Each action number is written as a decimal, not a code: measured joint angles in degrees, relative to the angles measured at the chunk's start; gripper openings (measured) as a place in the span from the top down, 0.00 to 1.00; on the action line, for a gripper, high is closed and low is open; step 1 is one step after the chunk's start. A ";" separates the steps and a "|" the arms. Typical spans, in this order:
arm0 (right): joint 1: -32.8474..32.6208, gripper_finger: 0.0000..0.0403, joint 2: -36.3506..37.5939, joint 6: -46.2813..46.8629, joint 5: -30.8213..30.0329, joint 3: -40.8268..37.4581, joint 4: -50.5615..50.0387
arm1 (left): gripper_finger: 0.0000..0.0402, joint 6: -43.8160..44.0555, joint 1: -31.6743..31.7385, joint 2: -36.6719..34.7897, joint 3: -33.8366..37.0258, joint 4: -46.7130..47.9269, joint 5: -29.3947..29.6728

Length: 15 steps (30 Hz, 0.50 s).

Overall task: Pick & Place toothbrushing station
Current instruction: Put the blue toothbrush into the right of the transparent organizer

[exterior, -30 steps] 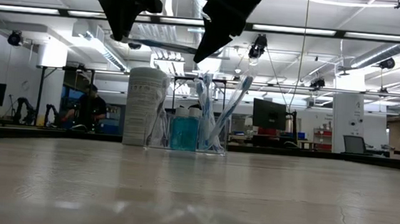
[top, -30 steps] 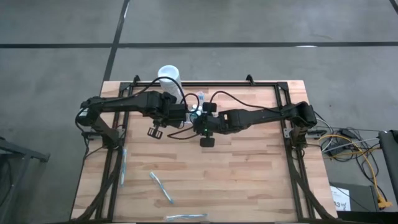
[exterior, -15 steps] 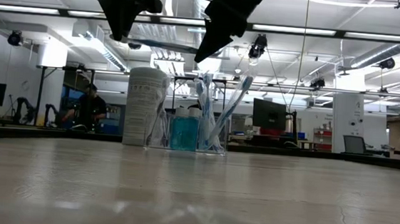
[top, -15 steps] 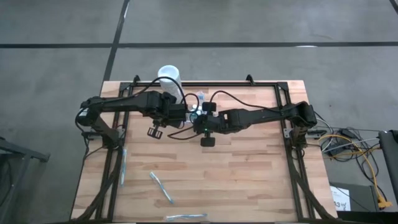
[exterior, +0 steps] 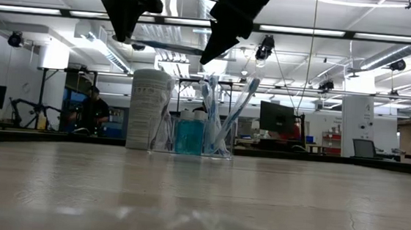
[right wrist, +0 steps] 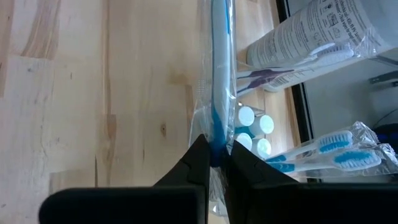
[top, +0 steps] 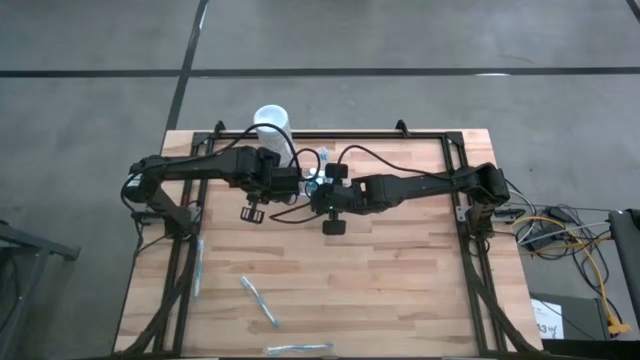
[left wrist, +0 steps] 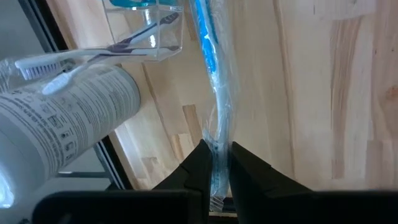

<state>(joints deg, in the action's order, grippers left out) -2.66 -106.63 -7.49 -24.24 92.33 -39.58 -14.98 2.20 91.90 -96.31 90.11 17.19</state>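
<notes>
1. Left gripper (left wrist: 216,163): fingers clamped on one end of a wrapped blue-and-white toothbrush (left wrist: 214,93), held in the air above the table (top: 400,270).
2. Right gripper (right wrist: 214,158): fingers pinched tight on a wrapped toothbrush (right wrist: 219,74); whether it is the same brush, its other end, cannot tell.
3. High view: both grippers meet over the far middle of the table, left gripper (top: 268,187) just beside right gripper (top: 318,190).
4. Clear holder (exterior: 193,137) stands on the far middle of the table, below the grippers; blue bottles (exterior: 188,134) and upright toothbrushes inside.
5. White cylinder (exterior: 149,109) stands touching or just beside the holder's left side.
6. Three loose wrapped toothbrushes (top: 260,302) lie on the near-left part of the table, well apart from the holder.
</notes>
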 joint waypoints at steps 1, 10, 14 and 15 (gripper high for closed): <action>0.00 0.97 0.00 0.00 -0.01 0.00 0.00 | 0.88 0.00 0.00 0.00 0.00 0.00 0.02; -0.02 0.97 0.00 -0.01 0.01 0.00 0.20 | 0.84 -2.26 -0.07 0.00 0.00 0.00 -0.20; -0.07 0.97 0.00 -0.06 0.03 0.00 1.21 | 0.76 -2.28 -0.07 0.00 0.00 -0.07 0.06; -0.07 0.97 0.00 -0.19 0.03 0.00 1.25 | 0.74 -1.80 -0.09 0.00 0.00 -0.12 0.47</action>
<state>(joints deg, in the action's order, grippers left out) -2.72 -106.63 -7.68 -24.21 92.33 -38.33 -16.77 2.11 91.90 -96.31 89.99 17.66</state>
